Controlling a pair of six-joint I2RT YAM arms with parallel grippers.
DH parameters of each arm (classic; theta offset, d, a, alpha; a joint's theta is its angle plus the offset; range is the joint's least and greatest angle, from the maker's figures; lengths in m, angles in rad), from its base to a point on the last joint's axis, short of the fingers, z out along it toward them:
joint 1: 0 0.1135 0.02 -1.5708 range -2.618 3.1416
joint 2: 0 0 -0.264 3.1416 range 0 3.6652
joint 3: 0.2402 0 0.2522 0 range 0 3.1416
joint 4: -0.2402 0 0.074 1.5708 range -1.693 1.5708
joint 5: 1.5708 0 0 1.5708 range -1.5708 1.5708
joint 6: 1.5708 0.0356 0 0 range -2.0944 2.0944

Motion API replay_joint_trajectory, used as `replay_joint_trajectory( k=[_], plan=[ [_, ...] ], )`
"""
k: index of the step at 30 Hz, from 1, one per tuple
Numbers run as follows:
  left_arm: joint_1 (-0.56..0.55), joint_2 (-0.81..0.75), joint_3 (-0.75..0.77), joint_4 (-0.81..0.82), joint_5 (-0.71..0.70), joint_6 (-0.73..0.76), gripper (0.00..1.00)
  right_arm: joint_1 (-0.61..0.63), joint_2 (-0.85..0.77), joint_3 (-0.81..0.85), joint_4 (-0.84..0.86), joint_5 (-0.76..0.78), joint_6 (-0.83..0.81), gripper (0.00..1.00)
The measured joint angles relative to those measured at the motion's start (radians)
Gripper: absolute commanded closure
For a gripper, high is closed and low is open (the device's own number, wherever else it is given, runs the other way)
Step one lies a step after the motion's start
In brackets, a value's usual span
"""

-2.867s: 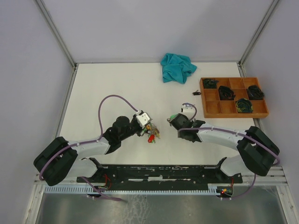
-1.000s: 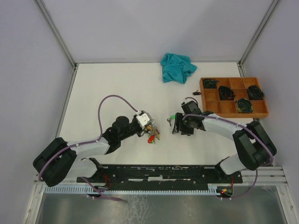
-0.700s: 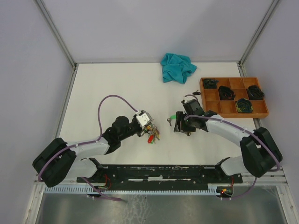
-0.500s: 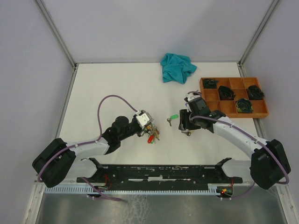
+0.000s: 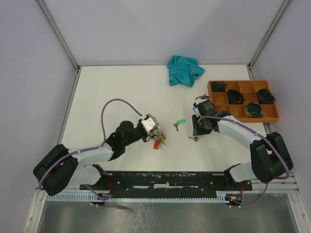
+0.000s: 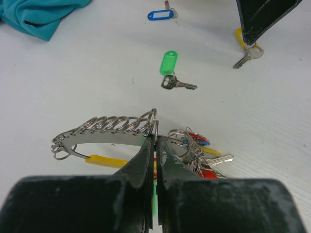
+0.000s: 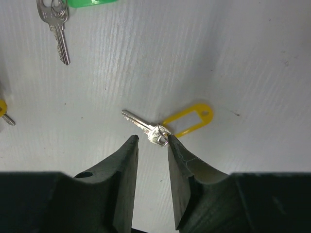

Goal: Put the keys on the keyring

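My left gripper point(image 5: 154, 131) point(image 6: 155, 139) is shut on the keyring point(image 6: 104, 127), a thin wire ring with a row of small loops. Several keys point(image 6: 204, 155) with red, blue and yellow tags hang on it by the table. A loose green-tagged key point(image 5: 179, 123) point(image 6: 168, 63) lies between the arms. My right gripper point(image 5: 197, 132) point(image 7: 152, 140) hovers open over a yellow-tagged key point(image 7: 146, 128) point(image 5: 194, 138). The key's head lies just beyond the tips, its small loop against the right fingertip point(image 7: 171, 141). A blue-tagged key point(image 6: 160, 14) lies farther back.
A teal cloth point(image 5: 184, 70) is bunched at the back of the table. A wooden compartment tray point(image 5: 241, 120) with black items stands at the right, just behind my right arm.
My right gripper has turned a little, staying over the yellow-tagged key, and its jaws have narrowed. The green-tagged key stays on the table. The left arm has not moved.
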Motion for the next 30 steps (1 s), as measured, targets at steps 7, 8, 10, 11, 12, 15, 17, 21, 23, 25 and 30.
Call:
replay_joint_trajectory(
  k=[7,8,10,11,12,15,17,21,23,25,30],
  plan=[
    [0.0,0.0,0.0,0.0,0.004,0.0,0.97,-0.002,0.038,0.0,0.017,0.001,0.0,0.62],
    [0.0,0.0,0.0,0.0,0.008,0.0,0.97,-0.002,0.04,0.0,0.017,0.002,0.0,0.63],
    [0.0,0.0,0.0,0.0,0.016,0.0,0.97,-0.002,0.04,0.0,0.016,0.007,0.002,0.64],
    [0.0,0.0,0.0,0.0,0.018,0.0,0.97,-0.002,0.04,0.0,0.016,0.008,0.002,0.65],
    [0.0,0.0,0.0,0.0,0.019,0.0,0.97,-0.002,0.04,0.0,0.016,0.008,0.002,0.66],
    [0.0,0.0,0.0,0.0,0.023,0.0,0.97,-0.002,0.042,-0.005,0.017,0.007,0.006,0.68],
    [0.0,0.0,0.0,0.0,0.024,0.0,0.97,-0.002,0.045,-0.01,0.016,0.004,0.01,0.69],
    [0.0,0.0,0.0,0.0,0.025,0.0,0.97,-0.002,0.06,-0.013,0.016,-0.008,0.018,0.72],
    [0.0,0.0,0.0,0.0,0.025,0.0,0.97,-0.002,0.063,-0.013,0.016,-0.012,0.021,0.74],
    [0.0,0.0,0.0,0.0,0.025,0.0,0.97,-0.002,0.063,-0.013,0.016,-0.016,0.025,0.75],
    [0.0,0.0,0.0,0.0,0.026,0.0,0.97,-0.002,0.063,-0.013,0.013,-0.019,0.03,0.76]
  ],
)
